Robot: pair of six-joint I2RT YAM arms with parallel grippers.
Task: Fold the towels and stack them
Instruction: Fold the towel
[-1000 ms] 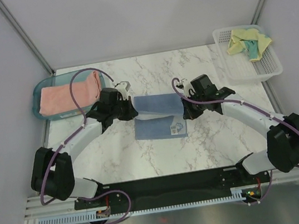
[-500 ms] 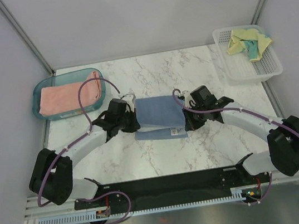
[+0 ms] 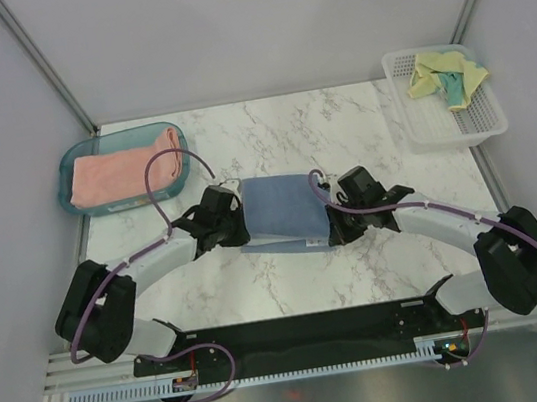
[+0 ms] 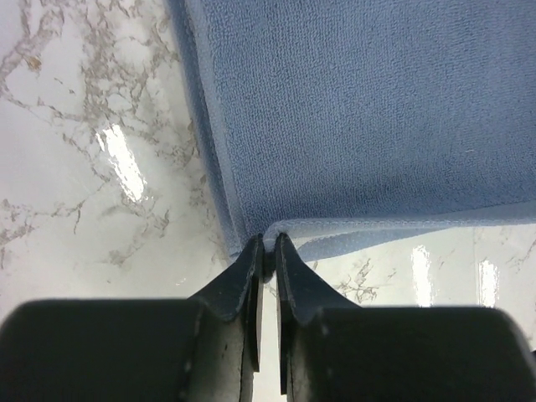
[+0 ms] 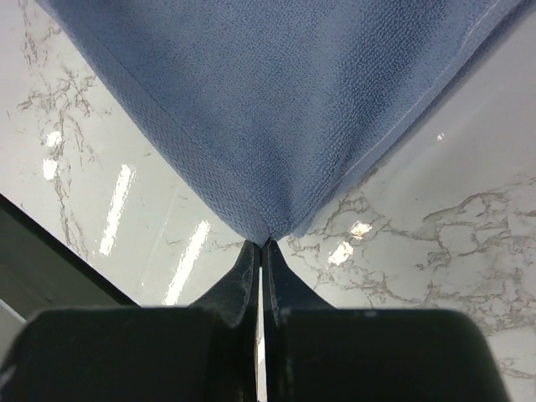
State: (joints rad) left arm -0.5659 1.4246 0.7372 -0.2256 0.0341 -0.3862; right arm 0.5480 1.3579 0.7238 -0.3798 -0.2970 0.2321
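The light blue towel [image 3: 288,208] lies folded at the table's middle, its top layer drawn over the lower one. My left gripper [image 3: 244,227] pinches the towel's near left corner [image 4: 276,228]; the hem sits between the nearly closed tips of the left gripper [image 4: 268,243]. My right gripper [image 3: 331,224] is shut on the near right corner [image 5: 266,226], as the right gripper [image 5: 263,243] shows in its own view. The salmon-pink towel [image 3: 113,174] lies folded at the back left. The pale yellow and teal towel [image 3: 442,74] lies crumpled at the back right.
The pink towel rests in a teal translucent tray [image 3: 65,179]. The yellow towel sits in a white mesh basket [image 3: 460,127] at the table's right edge. Both arms curve in from the near edge towards the blue towel on the marble table [image 3: 269,135].
Both grippers have come towards the near edge with the blue towel's far edge, laying it over the near half. The tag on the lower layer is now partly covered.
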